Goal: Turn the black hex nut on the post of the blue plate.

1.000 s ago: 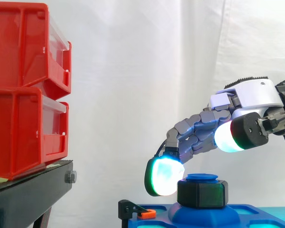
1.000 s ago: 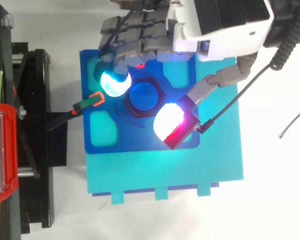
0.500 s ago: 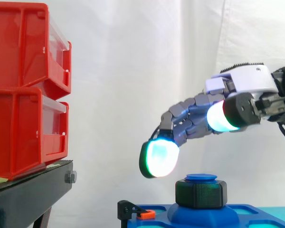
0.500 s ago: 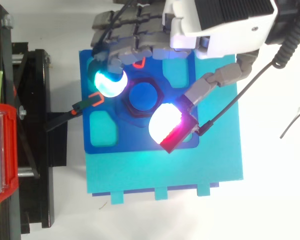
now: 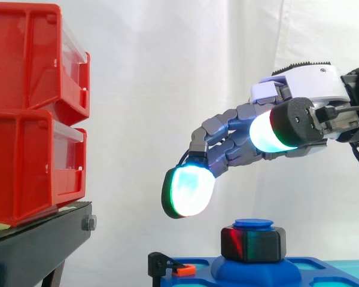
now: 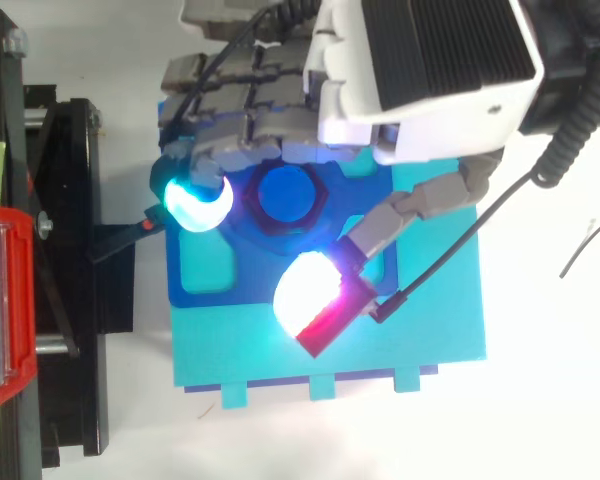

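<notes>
Hex nut (image 5: 253,244) on post (image 5: 253,223) | robot hand (image 5: 314,89) above, not touching | fingers (image 5: 188,191) loosely spread, empty

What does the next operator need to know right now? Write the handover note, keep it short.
Hand: open, holding nothing, hovering above the nut without touching it.
Black hex nut: seated on the post of the blue plate, just under the post's blue top.
Done: the pictures do not show how far the nut has been turned.
Left: probably lower the hand, grip the nut and turn it.
</notes>
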{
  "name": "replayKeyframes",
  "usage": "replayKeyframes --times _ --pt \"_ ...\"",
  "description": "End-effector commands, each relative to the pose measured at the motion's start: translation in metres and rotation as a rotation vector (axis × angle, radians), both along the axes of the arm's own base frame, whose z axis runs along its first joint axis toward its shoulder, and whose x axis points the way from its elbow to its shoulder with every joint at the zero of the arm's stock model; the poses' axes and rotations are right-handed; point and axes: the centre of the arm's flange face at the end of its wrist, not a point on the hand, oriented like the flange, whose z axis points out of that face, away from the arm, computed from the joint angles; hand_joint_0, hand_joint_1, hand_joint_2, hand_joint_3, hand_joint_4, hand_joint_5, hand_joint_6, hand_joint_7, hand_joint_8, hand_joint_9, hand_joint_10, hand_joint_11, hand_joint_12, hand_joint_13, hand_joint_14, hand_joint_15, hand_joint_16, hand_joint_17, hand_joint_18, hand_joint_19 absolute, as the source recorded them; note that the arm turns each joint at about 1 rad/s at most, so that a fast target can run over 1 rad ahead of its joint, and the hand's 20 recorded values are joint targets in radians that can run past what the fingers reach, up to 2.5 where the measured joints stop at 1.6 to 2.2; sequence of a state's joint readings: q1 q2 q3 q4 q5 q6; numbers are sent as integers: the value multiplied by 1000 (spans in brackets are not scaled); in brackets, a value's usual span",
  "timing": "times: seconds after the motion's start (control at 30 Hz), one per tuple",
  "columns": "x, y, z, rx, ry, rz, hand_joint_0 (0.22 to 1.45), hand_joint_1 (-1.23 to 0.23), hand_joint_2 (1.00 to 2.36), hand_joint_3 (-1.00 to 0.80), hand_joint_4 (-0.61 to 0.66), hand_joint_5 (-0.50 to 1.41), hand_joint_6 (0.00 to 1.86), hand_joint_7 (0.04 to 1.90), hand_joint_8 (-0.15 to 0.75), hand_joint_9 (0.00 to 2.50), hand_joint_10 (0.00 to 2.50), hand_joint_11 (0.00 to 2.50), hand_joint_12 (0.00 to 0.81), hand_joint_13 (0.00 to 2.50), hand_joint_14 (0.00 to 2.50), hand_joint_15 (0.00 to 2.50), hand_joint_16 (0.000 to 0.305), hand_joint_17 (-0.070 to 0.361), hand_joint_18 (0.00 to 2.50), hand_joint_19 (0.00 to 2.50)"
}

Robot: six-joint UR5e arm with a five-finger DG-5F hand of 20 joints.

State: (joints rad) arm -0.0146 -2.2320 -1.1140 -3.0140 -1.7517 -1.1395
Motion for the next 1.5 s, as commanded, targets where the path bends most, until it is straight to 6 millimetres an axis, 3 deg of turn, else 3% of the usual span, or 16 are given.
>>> replayKeyframes --times 0.0,0.17,0.37,0.67,0.93,1.27,1.47 --pt "1 9 -1 -3 12 0 438 -394 1000 -500 239 -183 502 875 299 392 0 52 403 237 0 0 59 132 20 47" --pt "2 19 -2 -5 21 -2 413 -589 1000 -500 248 -192 503 882 299 378 0 52 416 218 0 0 62 139 37 23" --pt "3 26 -3 -5 26 -10 482 -728 1000 -500 191 -214 502 916 250 318 2 78 376 145 0 0 56 126 0 27" --pt "-2 27 -19 -5 43 -13 508 -755 1000 -491 169 -226 502 917 234 292 3 69 366 131 0 0 54 122 0 24" --pt "-2 25 -19 -4 43 -22 524 -752 1001 -486 168 -224 502 920 236 311 3 74 362 156 0 0 53 119 0 13" --pt "-3 21 -21 -8 49 -26 614 -937 1000 -500 168 -218 502 934 230 368 0 54 351 252 0 0 48 107 143 0" --pt "-4 20 -21 -19 47 -28 619 -956 1000 -500 178 -213 502 948 237 389 2 73 354 291 0 0 47 105 174 0"
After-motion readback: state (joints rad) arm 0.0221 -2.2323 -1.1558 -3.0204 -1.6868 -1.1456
